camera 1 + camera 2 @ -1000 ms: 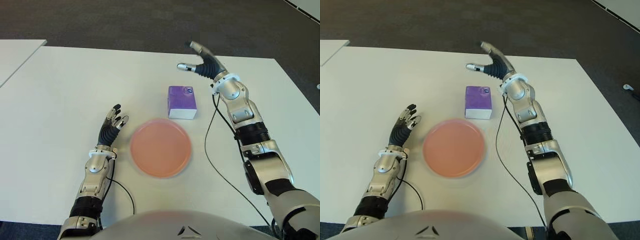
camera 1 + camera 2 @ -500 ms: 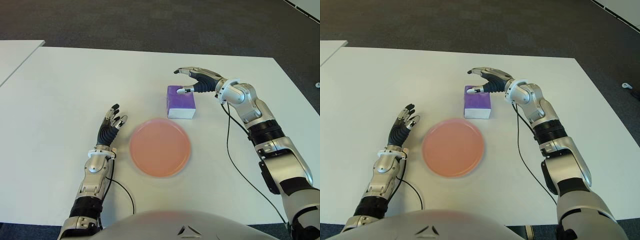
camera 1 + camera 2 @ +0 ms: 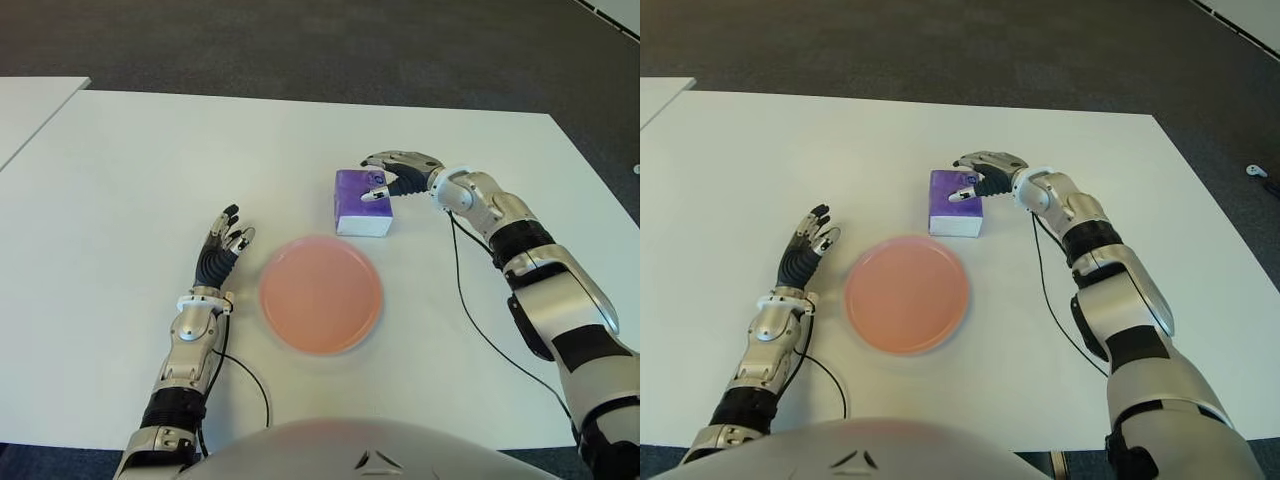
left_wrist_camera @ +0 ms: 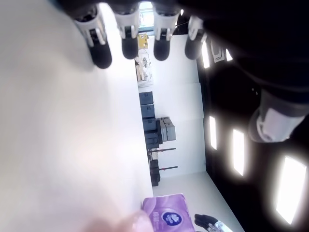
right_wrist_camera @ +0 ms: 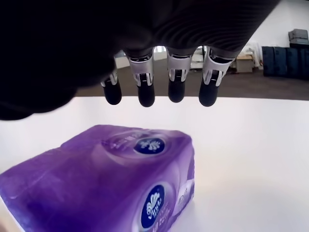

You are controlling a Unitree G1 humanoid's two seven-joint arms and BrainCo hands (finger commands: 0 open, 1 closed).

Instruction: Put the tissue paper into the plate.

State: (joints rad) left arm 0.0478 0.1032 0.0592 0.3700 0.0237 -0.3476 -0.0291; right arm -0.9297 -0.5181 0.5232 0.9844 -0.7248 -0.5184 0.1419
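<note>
Right hand [image 3: 398, 172] is over the far right corner of the tissue pack [image 3: 363, 203], fingers spread and arched, nothing held yet; in the right wrist view the four fingertips [image 5: 145, 95] hang just above the purple top with a clear gap under them. The thumb tip shows over the pack's top in the eye views, and whether it touches I cannot tell. The tissue pack lies flat on the table [image 3: 130, 170], just beyond the pink plate [image 3: 320, 294] and a touch to its right, the two close but apart.

So the step in hand is the grasp itself. To do it well, I'd judge the hand wants to come down and spread across the pack's width, fingers on the far side, thumb on the near side, and squeeze the soft wrapper firmly enough that it doesn't slip or pivot. A corner pinch looks risky: the pack could swing or drop short. Then lift clear of the plate's rim before carrying it toward the robot and setting it down in the middle.

Left hand [image 3: 224, 243] shows just left of the plate, fingers loose and extended, holding nothing
</note>
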